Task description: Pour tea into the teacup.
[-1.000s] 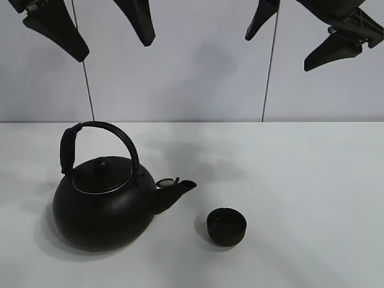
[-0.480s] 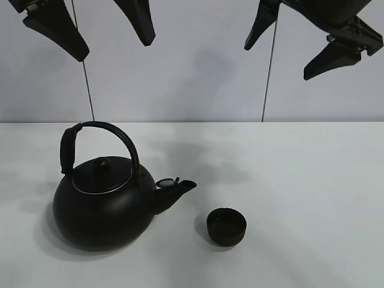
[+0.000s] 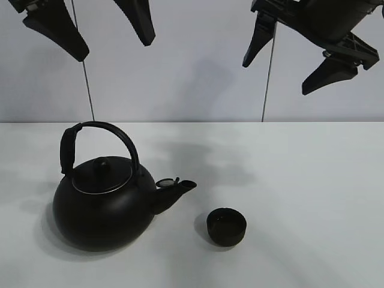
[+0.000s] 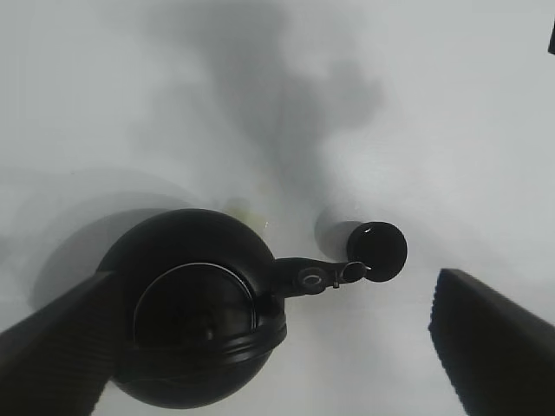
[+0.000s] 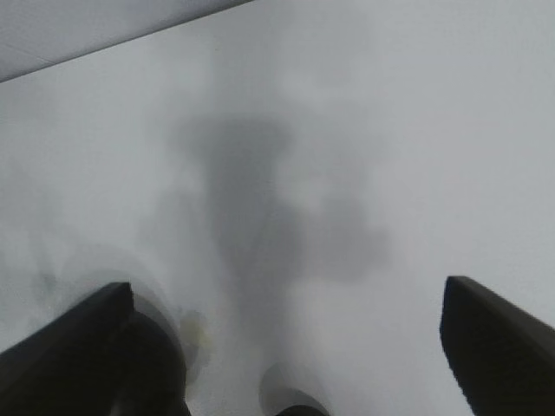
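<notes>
The big round black kettle (image 3: pixel 102 207) with an arched handle stands on the white table (image 3: pixel 312 180) at the left, its spout pointing right. The small matte-black teacup (image 3: pixel 226 227) stands just right of the spout, apart from it. My left gripper (image 3: pixel 114 50) hangs open and empty high above the kettle. My right gripper (image 3: pixel 276 77) hangs open and empty high above the table, behind and to the right of the teacup. The left wrist view looks down on the kettle (image 4: pixel 195 321) and teacup (image 4: pixel 377 251) between the open left gripper (image 4: pixel 270 286). The right wrist view shows the open right gripper (image 5: pixel 286 286) over bare table.
A plain grey-white wall (image 3: pixel 198 72) rises behind the table. Two thin dark seams run down it. The arms cast soft shadows on the table behind the spout.
My right gripper has come down a little and shows more of its body in the exterior view. The left gripper, kettle and teacup have not moved.
</notes>
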### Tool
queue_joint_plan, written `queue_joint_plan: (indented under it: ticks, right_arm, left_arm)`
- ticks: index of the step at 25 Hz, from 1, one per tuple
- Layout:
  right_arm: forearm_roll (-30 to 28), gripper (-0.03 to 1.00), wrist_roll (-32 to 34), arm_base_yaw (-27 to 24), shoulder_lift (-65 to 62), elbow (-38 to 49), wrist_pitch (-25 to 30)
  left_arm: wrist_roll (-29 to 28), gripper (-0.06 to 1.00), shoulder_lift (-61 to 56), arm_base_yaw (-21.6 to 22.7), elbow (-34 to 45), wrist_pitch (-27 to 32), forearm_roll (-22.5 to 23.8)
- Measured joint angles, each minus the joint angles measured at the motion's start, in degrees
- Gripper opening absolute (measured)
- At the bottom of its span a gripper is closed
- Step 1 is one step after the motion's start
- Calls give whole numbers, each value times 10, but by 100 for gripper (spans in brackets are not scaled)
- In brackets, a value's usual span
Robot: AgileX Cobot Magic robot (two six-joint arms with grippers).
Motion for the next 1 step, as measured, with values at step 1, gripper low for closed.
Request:
queue_joint_plan:
  ticks: [1]
  right_arm:
    - [0, 66, 0, 0, 0, 0, 0]
  left_arm:
    - [0, 69, 0, 0, 0, 0, 0]
